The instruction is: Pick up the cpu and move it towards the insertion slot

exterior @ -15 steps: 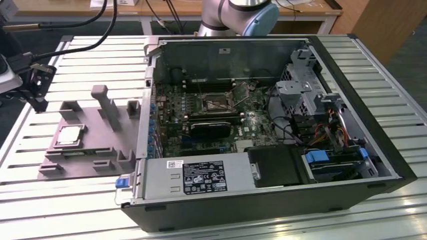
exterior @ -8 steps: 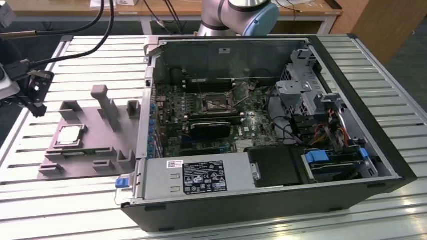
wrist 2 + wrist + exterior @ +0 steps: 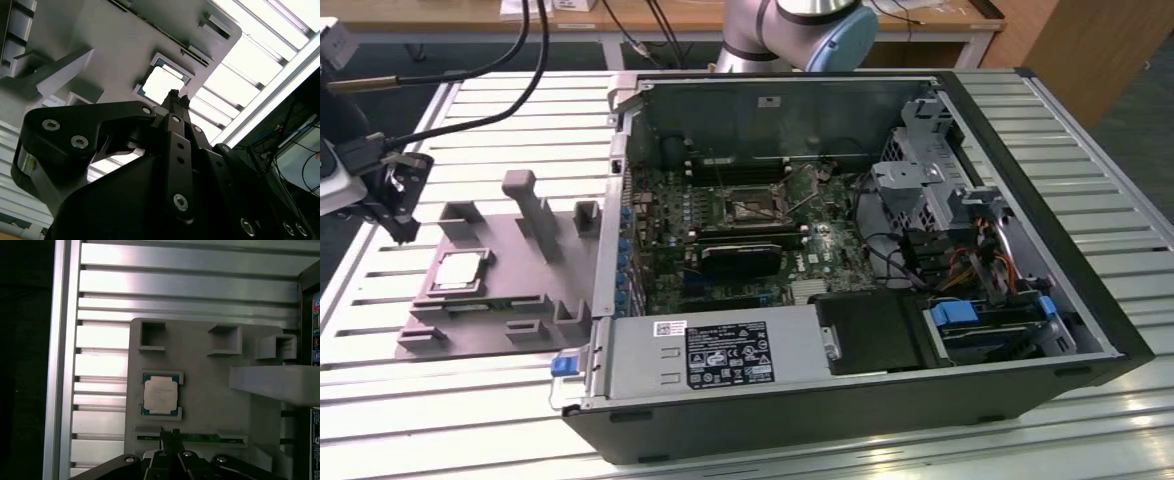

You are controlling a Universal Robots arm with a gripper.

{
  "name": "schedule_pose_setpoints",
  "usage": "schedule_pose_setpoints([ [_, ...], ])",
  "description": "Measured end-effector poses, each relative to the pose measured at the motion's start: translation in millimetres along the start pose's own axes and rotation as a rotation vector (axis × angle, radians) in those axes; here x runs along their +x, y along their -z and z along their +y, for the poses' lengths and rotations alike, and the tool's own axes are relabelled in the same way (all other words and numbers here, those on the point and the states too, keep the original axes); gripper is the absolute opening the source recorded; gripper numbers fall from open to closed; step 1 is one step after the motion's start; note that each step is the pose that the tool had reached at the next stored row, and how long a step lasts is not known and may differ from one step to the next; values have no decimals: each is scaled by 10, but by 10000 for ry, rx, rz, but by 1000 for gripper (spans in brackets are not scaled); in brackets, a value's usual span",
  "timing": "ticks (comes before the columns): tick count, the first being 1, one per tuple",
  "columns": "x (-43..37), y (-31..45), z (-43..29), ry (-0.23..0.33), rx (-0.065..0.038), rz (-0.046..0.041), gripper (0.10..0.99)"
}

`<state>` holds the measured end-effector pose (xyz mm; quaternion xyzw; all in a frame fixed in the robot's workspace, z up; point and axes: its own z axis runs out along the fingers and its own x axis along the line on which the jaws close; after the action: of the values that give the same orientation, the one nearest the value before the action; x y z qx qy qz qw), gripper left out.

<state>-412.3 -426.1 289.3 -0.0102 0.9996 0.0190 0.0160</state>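
Observation:
The cpu (image 3: pixel 459 271), a flat silvery square with a thin green rim, lies in a shallow pocket of the grey fixture plate (image 3: pixel 480 325) at the exterior view's left, outside the computer case. Both wrist views show the cpu (image 3: pixel 160 395) (image 3: pixel 162 85) free and untouched. My gripper (image 3: pixel 403 232) hangs above and just to the exterior view's left of it, fingers shut together on nothing, with its tip (image 3: pixel 170 434) (image 3: pixel 174 95) a short way off the chip's edge. The insertion slot (image 3: pixel 750 207), a shiny metal frame with a dark centre, sits on the motherboard inside the open case.
Grey upright posts (image 3: pixel 520 200) rise from the fixture plate beside the cpu. The case's metal wall (image 3: pixel 616 200) stands between the fixture and the motherboard. A black component (image 3: pixel 740 258) lies just below the slot and a power supply (image 3: pixel 720 350) in front. The slatted aluminium table (image 3: pixel 427 410) carries everything.

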Motion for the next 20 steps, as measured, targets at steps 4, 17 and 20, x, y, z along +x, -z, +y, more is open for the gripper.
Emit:
schedule_pose_setpoints([
  [4,1,-74,8,-2,1,-8,102],
  [17,-35,-292,140,-47,1,-10,102],
  [20,-33,-344,160,-182,7,-13,102],
])
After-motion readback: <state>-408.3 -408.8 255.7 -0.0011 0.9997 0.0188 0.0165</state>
